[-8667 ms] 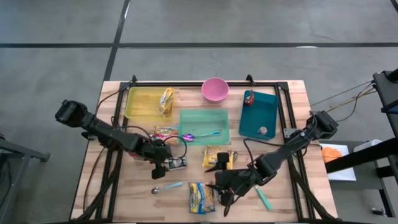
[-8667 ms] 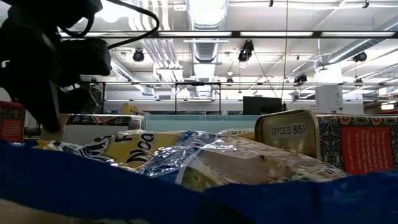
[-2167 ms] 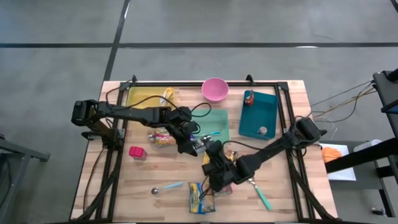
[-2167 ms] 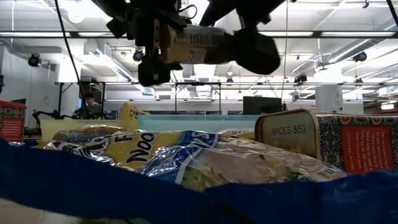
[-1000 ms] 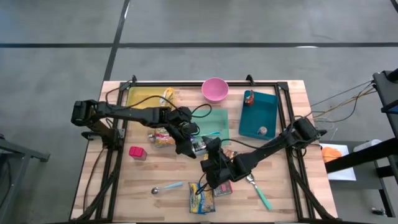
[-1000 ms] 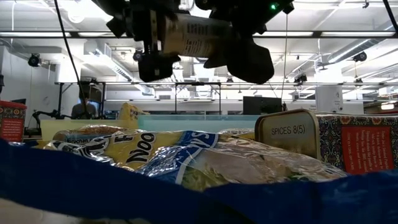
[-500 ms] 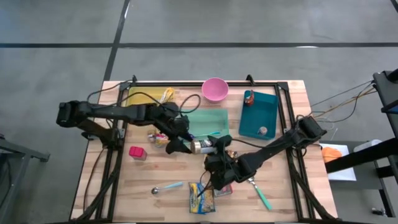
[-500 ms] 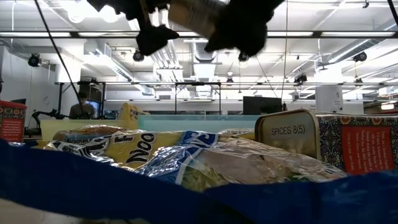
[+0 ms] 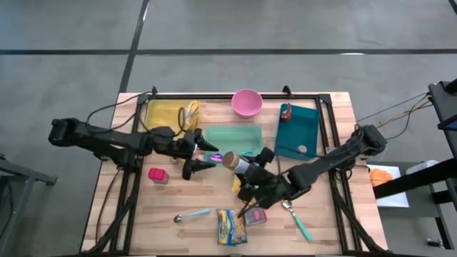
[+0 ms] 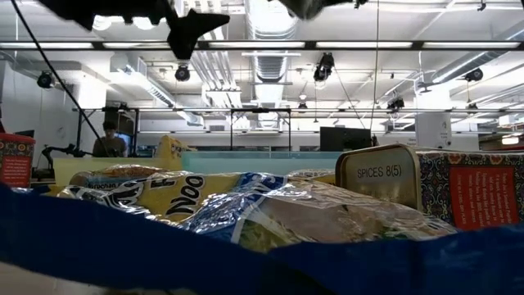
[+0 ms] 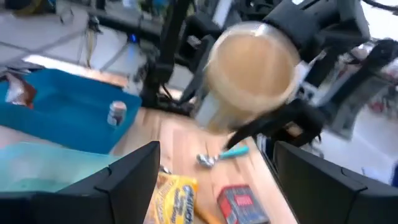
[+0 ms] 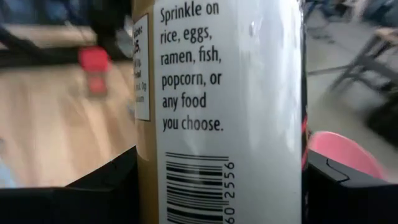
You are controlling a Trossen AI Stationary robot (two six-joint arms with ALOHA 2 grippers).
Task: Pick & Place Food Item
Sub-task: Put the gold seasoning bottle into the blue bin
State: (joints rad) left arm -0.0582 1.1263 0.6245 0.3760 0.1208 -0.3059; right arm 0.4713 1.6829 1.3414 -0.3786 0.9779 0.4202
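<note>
Two grippers up here: your right gripper [image 9: 243, 168] is clamped on the seasoning jar [image 9: 234, 161], holding it in the air just beside the green tray's [image 9: 235, 134] near edge. Your left gripper [image 9: 203, 158] sits just left of the jar, fingers spread and holding nothing, with the pink box [image 9: 156, 175] on the table farther left.

— What is the table [image 9: 335, 107] made of?
— Pale wood, matt, planks showing. On it, the teal tray [image 9: 303, 127] beside the pink bowl [image 9: 247, 103] looks like smooth plastic, as does the bowl.
— And the jar [image 12: 217, 106]?
— Glossy, with a printed label. The noodle packet [image 10: 164, 201] near the table's front edge is shiny crinkled foil.
</note>
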